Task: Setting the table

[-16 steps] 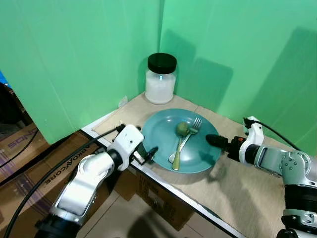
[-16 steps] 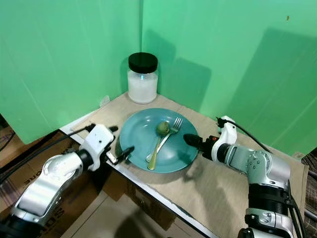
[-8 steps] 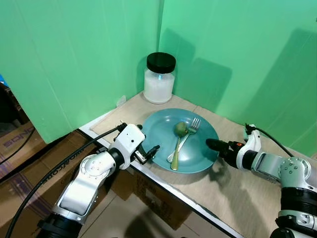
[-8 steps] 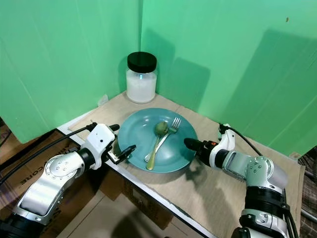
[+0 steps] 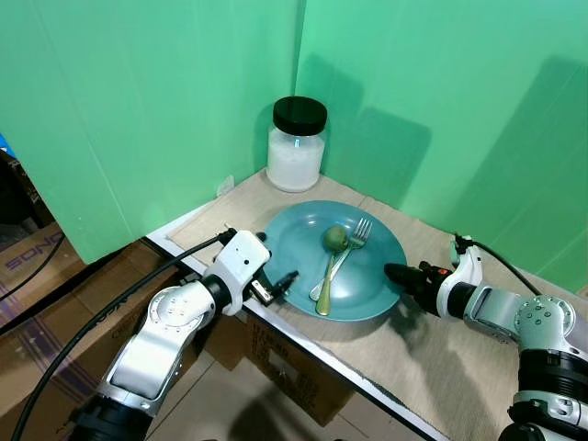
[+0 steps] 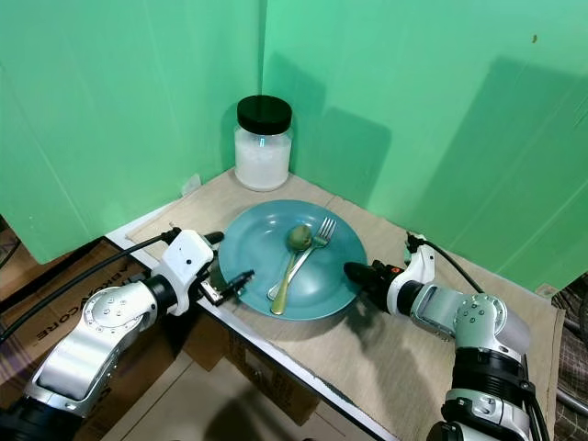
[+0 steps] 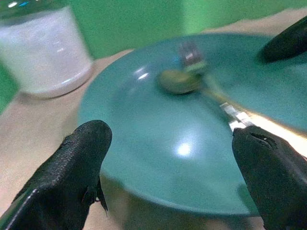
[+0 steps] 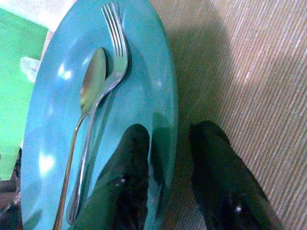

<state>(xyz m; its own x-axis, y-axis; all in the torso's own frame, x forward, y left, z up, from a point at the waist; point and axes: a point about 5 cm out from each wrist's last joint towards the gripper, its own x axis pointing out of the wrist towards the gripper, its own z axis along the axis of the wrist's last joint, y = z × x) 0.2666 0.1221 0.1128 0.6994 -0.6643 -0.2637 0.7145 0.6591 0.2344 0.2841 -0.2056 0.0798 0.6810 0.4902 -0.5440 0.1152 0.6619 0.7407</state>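
Right claw [image 8: 165, 158] straddles the near-right rim of the round teal plate [image 5: 296, 241], fingers apart, not yet clamped. Left claw [image 7: 175, 182] waits spread at the plate's opposite rim. Silver fork [image 5: 354, 242] and spoon [image 5: 331, 253] lie on the plate, undistributed, so the setting appears barely begun. White black-lidded jar [image 5: 298, 145] stands behind the plate.

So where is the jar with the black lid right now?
In the left eye view the jar stands upright at the back corner of the table, against the green backdrop, just behind the teal plate and apart from both grippers.
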